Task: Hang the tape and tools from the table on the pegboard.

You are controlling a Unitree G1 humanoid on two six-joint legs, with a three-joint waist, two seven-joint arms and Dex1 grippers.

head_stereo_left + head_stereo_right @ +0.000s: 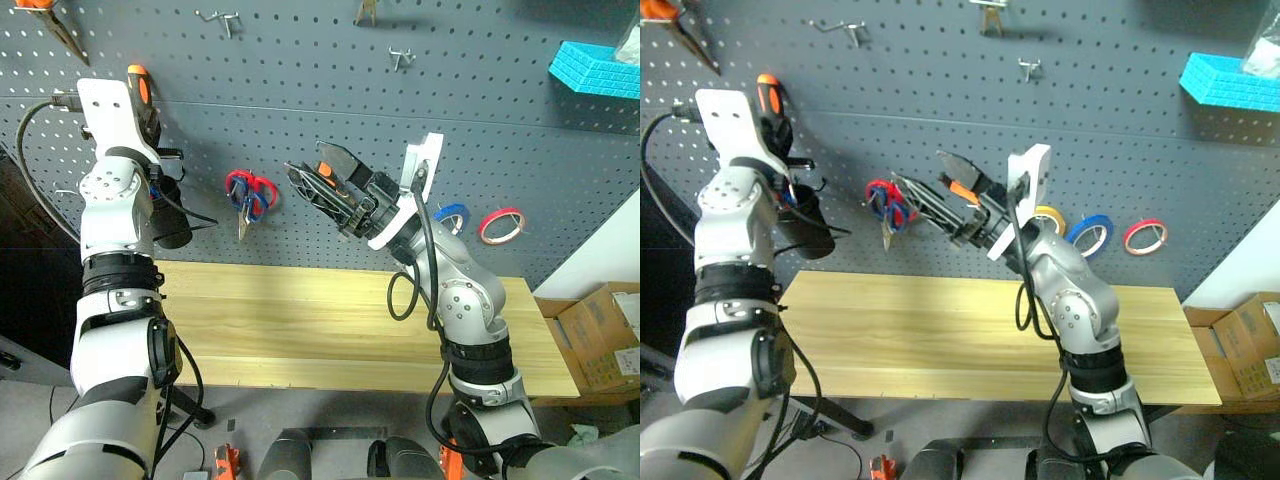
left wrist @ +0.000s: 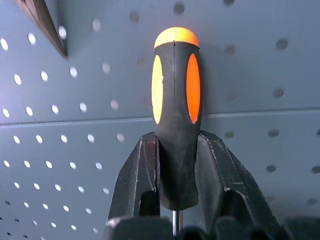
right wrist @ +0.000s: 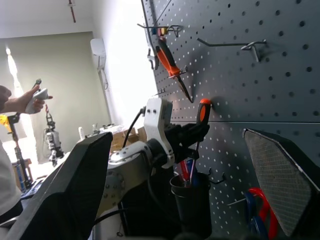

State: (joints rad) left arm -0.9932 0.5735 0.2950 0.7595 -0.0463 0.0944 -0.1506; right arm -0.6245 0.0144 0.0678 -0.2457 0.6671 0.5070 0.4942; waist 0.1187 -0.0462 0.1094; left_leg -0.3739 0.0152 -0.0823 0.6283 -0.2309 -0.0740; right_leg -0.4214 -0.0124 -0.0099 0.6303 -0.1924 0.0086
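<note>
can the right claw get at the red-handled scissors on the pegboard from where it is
Probably yes. The open right claw hangs just beside the red-handled scissors, pointing toward them, with only bare pegboard between. The left claw, shut on the screwdriver, stays off to the side.

The left arm is raised at the left of the head view, its forearm upright, and the left gripper [image 1: 146, 105] is held in the upper left of the frame, closed on the screwdriver [image 2: 176, 115], whose handle is pinched between the two black fingers [image 2: 135, 175] in the left wrist view. The right arm is bent up from the lower right of the frame towards the centre. The right gripper [image 1: 318, 175] is pointed up and to the left, with its fingers [image 3: 75, 185] spread wide and nothing seen between them.
</note>
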